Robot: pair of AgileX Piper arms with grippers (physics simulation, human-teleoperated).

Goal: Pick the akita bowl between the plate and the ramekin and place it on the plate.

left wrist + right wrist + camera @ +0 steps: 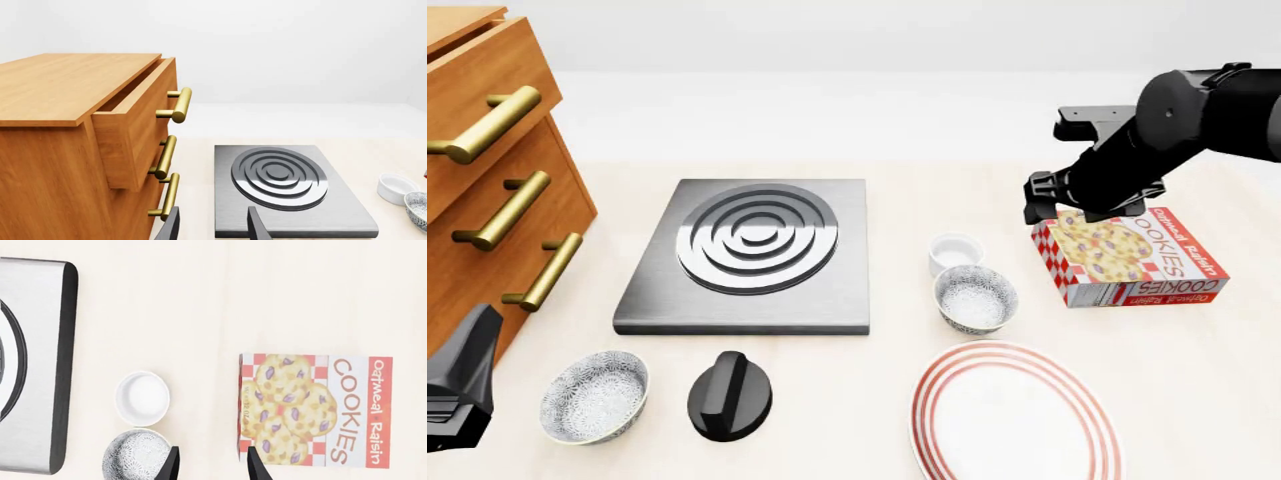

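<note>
Plate point(1014, 415): flat on the bench, at its near edge.
Akita bowl point(976, 298): upright between plate and ramekin point(954, 250), just beside the ramekin.
Right gripper point(209, 465): fingers spread, empty, above the cookie box point(1128, 258).
Left gripper point(212, 227): fingers spread, empty.

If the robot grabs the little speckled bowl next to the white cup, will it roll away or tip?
Probably no rolling: the akita bowl sits upright on its base. A pinch on its rim could tip it, since the sides curve. It looks like glazed ceramic, so likely stiff and a bit slippery, and it sits very close to the ramekin.
</note>
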